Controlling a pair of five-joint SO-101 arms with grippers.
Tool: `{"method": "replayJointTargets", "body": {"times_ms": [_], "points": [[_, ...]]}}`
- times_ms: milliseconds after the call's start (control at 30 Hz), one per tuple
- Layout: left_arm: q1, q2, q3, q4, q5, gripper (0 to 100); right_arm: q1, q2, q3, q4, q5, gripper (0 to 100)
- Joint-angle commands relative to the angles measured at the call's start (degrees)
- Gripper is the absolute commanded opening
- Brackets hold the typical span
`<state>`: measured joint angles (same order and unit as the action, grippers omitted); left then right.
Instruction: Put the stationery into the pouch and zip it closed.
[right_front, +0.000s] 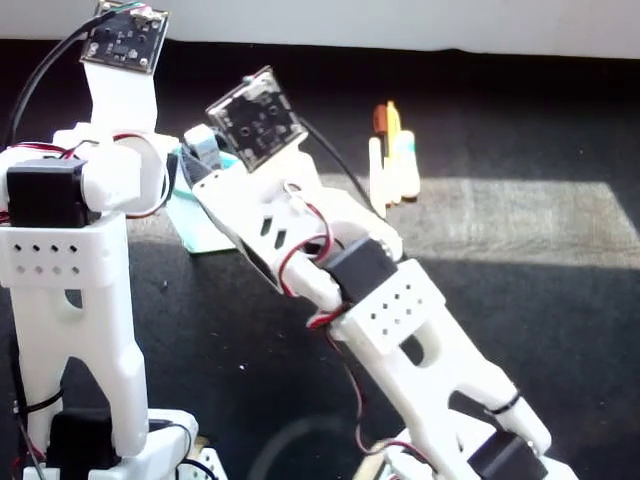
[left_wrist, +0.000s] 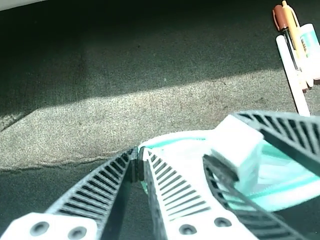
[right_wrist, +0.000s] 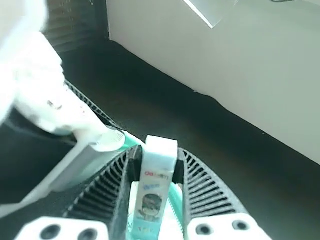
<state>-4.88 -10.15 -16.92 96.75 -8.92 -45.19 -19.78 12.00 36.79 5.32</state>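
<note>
- The left gripper (left_wrist: 136, 162) is clenched on the rim of the pouch (left_wrist: 280, 180) (teal and white), which lies toward the table's (right_front: 520, 320) left edge.
- A small white box (right_wrist: 151, 200) is grasped by the right gripper (right_wrist: 156, 152) just above the pouch.
- Pens (right_front: 392, 150) are seen nearer the far edge.

Robotics test bench, probably a lab or workroom. Evidence: table (right_front: 520, 330) under a dark felt-like mat; plain white wall (right_front: 400, 25) along its far edge; white printed-plastic arm (right_front: 400, 310) with bare circuit board (right_front: 256, 118) and loose wires (right_front: 300, 250).
</note>
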Motion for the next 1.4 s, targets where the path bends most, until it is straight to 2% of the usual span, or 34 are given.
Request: {"method": "replayJointTargets", "body": {"times_ms": [0, 367, 433, 733, 933, 1067, 1200, 1367], "points": [[0.57, 1.10, 1.71, 0.35, 0.26, 1, 0.75, 2.59, 1.01, -0.04, 1.41, 9.0], [0.57, 1.10, 1.71, 0.18, 0.26, 1, 2.07, 2.95, -3.30, -0.04, 1.41, 6.7], [0.57, 1.10, 1.71, 0.18, 0.26, 1, 3.30, 2.95, -3.56, -0.04, 1.49, 0.3], [0.57, 1.10, 1.71, 0.00, 0.35, 1, 5.76, 5.93, -4.35, -3.21, 1.49, 0.5], [0.48, 1.10, 1.71, 0.35, 0.35, 1, 4.53, 8.31, -4.79, -4.35, 1.49, 0.5], [0.48, 1.10, 1.71, 0.44, 0.35, 1, 4.44, 6.90, -5.14, 1.01, 1.49, 2.5], [0.48, 1.10, 1.71, 0.44, 0.35, 1, 4.35, 3.12, -5.14, 5.58, 1.49, 12.8], [0.48, 1.10, 1.71, 0.26, 0.35, 1, 4.35, -1.71, -5.14, 6.99, 1.41, 13.1]]}}
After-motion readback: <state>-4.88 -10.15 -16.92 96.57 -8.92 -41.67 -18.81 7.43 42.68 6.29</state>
